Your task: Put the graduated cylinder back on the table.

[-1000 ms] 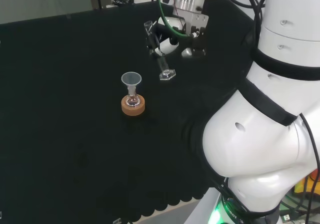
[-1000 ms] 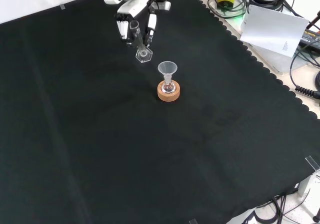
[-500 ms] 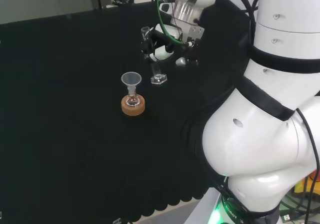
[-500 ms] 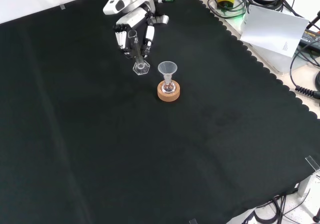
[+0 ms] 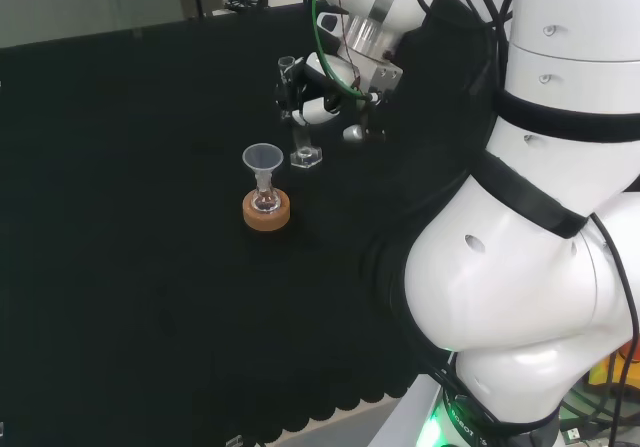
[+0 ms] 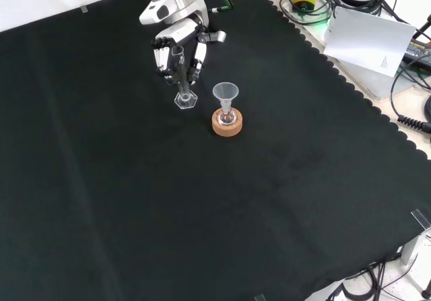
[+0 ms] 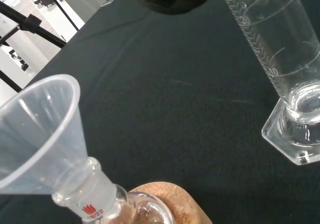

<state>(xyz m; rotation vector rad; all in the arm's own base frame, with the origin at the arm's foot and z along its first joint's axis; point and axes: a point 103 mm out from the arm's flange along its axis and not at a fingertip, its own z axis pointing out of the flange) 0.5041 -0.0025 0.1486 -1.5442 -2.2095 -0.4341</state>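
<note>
Graduated cylinder is gripped upright w/ curled fingers of the hand, its base still above the tabletop cloth, just beside funnel & flask on cork ring.

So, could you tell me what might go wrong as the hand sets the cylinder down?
1. The cylinder is tall and narrow on a small base; if the hand, curled round its upper part, lets go while it leans, it could topple on the cloth.
2. The flask with its funnel on a cork ring stands close by, so a falling cylinder or a withdrawing finger might knock it.
</note>
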